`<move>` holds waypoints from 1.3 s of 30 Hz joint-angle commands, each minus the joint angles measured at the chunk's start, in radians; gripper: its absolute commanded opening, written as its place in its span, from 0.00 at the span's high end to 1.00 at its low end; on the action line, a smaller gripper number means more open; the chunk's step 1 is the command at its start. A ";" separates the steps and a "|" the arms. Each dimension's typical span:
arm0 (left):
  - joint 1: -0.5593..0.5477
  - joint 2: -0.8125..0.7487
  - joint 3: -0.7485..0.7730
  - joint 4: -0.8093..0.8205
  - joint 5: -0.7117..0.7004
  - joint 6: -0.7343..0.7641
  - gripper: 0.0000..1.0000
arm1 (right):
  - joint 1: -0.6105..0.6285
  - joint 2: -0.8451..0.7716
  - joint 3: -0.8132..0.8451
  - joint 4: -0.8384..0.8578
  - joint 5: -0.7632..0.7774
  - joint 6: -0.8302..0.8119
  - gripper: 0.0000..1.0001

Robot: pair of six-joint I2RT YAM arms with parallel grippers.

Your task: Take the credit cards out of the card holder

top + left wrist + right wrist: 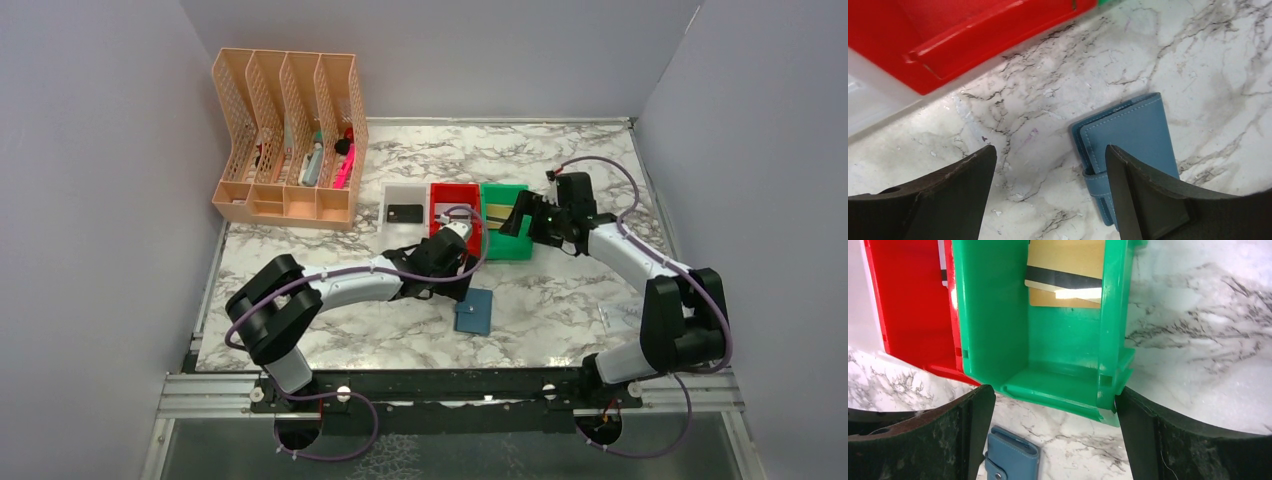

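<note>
The right jaws hang open over the green bin [993,315], a gold credit card [1063,260] inside: a drop-off, I think. The left jaws, open, hover beside the closed card holder [474,311] in the middle of the tabletop [560,300]; opening it probably comes next.

No legible text, brand, number or sign in any view.
- gold credit card [1065,260] in green bin [998,315]: black stripe across face, no characters readable.
- black card [404,213] in white bin [400,190]: too small to read.
- card holder [1133,137] on bench [1198,60]: plain blue cover, pale stitching, no marking readable.
</note>
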State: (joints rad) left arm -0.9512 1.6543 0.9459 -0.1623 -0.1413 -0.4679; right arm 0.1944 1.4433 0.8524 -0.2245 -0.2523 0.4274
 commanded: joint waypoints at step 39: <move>-0.247 0.179 0.203 -0.219 -0.182 0.004 0.52 | -0.001 -0.343 -0.488 0.133 -0.400 0.278 0.25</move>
State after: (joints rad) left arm -1.1858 1.7908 1.1316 -0.3412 -0.2474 -0.4519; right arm 0.1951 1.0840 0.4004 -0.1730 -0.5632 0.6598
